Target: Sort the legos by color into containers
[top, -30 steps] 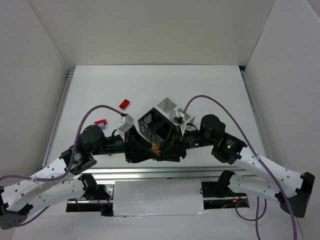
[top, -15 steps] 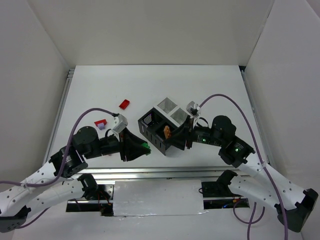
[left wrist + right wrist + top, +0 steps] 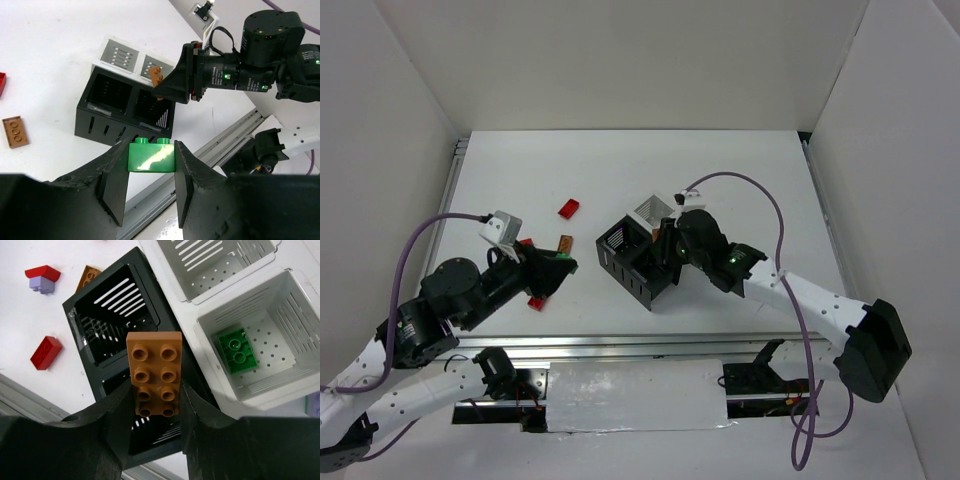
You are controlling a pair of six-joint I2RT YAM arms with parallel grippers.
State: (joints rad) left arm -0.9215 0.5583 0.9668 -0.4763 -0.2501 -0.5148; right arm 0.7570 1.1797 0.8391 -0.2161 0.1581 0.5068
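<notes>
Left gripper (image 3: 150, 167) pinches a glossy green brick (image 3: 151, 156) between its two matte black fingers (image 3: 114, 182), holding the brick by its ends with its two studs pointing up. We see this arm bend in from the near left corner of the white table (image 3: 740, 170). Its wrist is turned toward the bins, and the brick is in the air to their left, apart from them.

Right gripper (image 3: 154, 407) is clamped on a flat orange-brown plate (image 3: 154, 371), two studs wide and four long, gripped at one end. That arm reaches in from the near right with its elbow bent. The plate hangs above the block of bins, and a black bin lies under it.

The containers are four square, open-top bins of hard plastic, set two by two. Two are black bins (image 3: 115, 295) on the near side and two are white bins (image 3: 300, 315) on the far side, all with slotted walls. The white floors are dotted with holes. One white bin holds a second green brick (image 3: 237, 350), lying studs down.

Loose on the table to the left of the bins are:
- another orange-brown plate (image 3: 564, 244)
- a red sloped piece on a light purple brick (image 3: 525, 242)
- a red brick (image 3: 536, 302) near the left gripper
- a farther red brick (image 3: 569, 208)

Purple cables (image 3: 760, 195) loop from both wrists.
</notes>
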